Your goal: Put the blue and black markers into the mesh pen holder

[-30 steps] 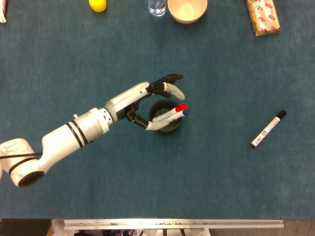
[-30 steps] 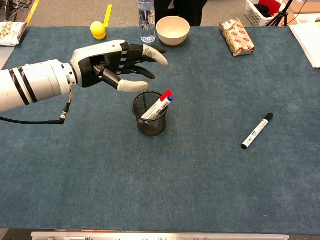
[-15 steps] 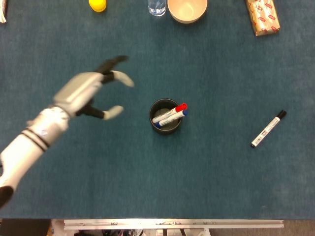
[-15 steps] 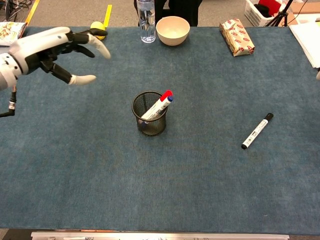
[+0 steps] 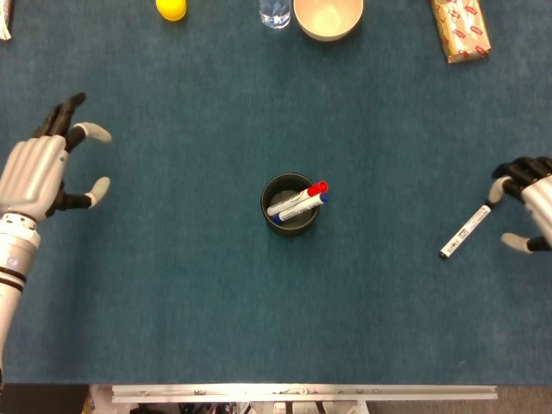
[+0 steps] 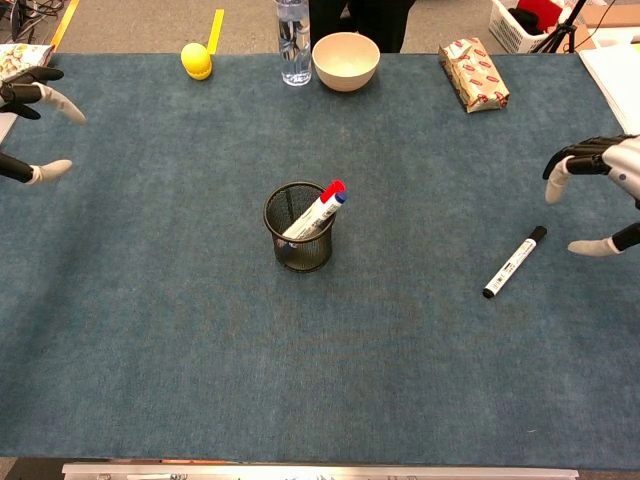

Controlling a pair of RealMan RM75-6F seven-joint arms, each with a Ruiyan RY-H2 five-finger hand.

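Note:
The black mesh pen holder point(image 5: 290, 206) point(image 6: 298, 229) stands mid-table with a red-capped marker point(image 5: 297, 199) point(image 6: 318, 207) and a blue-capped marker point(image 5: 304, 206) point(image 6: 338, 200) leaning in it. The black-capped marker point(image 5: 469, 226) point(image 6: 514, 262) lies flat on the cloth to the right. My right hand point(image 5: 528, 202) point(image 6: 603, 185) hovers at the right edge just beyond that marker, fingers spread, holding nothing. My left hand point(image 5: 41, 168) point(image 6: 28, 125) is far left, fingers apart and empty.
Along the far edge sit a yellow object point(image 6: 197, 59), a water bottle point(image 6: 293, 38), a cream bowl point(image 6: 345, 60) and a wrapped packet point(image 6: 474, 72). A blue cloth point(image 6: 320, 370) covers the table.
My left hand pulled away from the holder to the far left edge. My right hand came into view at the right, close to the black marker.

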